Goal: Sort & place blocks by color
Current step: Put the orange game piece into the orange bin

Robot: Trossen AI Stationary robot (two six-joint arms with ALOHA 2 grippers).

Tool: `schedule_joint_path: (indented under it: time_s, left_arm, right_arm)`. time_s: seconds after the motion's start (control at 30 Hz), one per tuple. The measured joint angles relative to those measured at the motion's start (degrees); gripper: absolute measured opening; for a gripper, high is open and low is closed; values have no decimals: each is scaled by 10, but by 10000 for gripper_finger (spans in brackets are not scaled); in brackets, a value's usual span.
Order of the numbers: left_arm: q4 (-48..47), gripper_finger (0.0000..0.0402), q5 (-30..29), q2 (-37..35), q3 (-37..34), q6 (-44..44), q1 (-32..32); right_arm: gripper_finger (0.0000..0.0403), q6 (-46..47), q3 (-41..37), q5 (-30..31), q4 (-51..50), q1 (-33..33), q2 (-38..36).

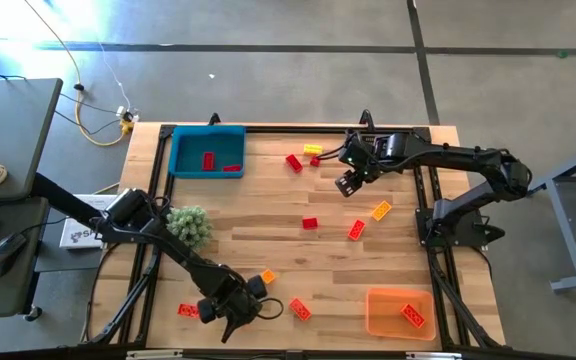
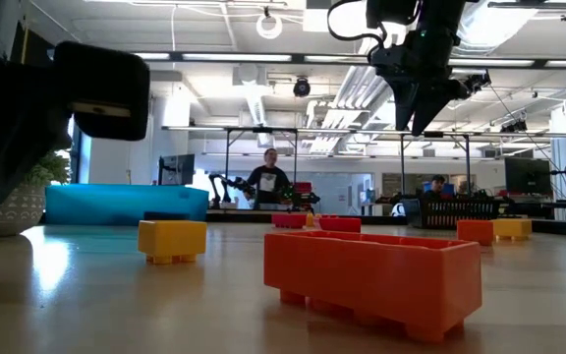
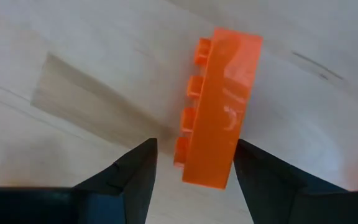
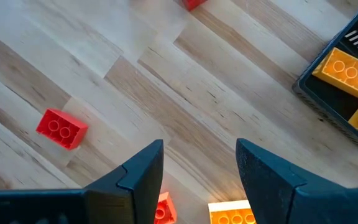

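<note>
Nearest the low camera, an orange brick (image 2: 371, 277) sits on the wooden table (image 1: 268, 235), a yellow brick (image 2: 172, 240) behind it to the left. Far left in the high view: blue bin (image 1: 180, 152) at the back corner, holding two red bricks (image 1: 208, 160). Green fuzzy clump (image 1: 190, 225) beside the left arm. Left gripper (image 1: 230, 318) low at the front edge, fingers apart; its wrist view shows an orange brick (image 3: 219, 109) lying on its side between the fingertips, not clamped. Red brick (image 1: 187, 310) just left of that gripper, another orange one (image 1: 299, 309) just right. Mid-table: loose red bricks (image 1: 310, 223), plus red and yellow ones near the back. Right gripper (image 1: 347, 185) hangs raised above the table at the back, fingers apart, holding nothing. Orange bin (image 1: 398, 312) at front right, one red brick (image 1: 413, 316) inside.
</note>
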Motion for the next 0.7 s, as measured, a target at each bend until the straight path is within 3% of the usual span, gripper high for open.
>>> schedule_joint_path:
  time_s: [0.17, 0.43, 0.7]
  left_arm:
    - [3, 172, -3, -1, 0, 0, 0]
    - [1, 68, 0, -2, 0, -29, 2]
    - [-37, 66, 10, -17, 4, -94, 37]
  right_arm:
    - [189, 0, 0, 4, 0, 0, 0]
    - [189, 20, 0, -2, 0, 0, 0]
    - [189, 42, 0, -32, 3, 33, 0]
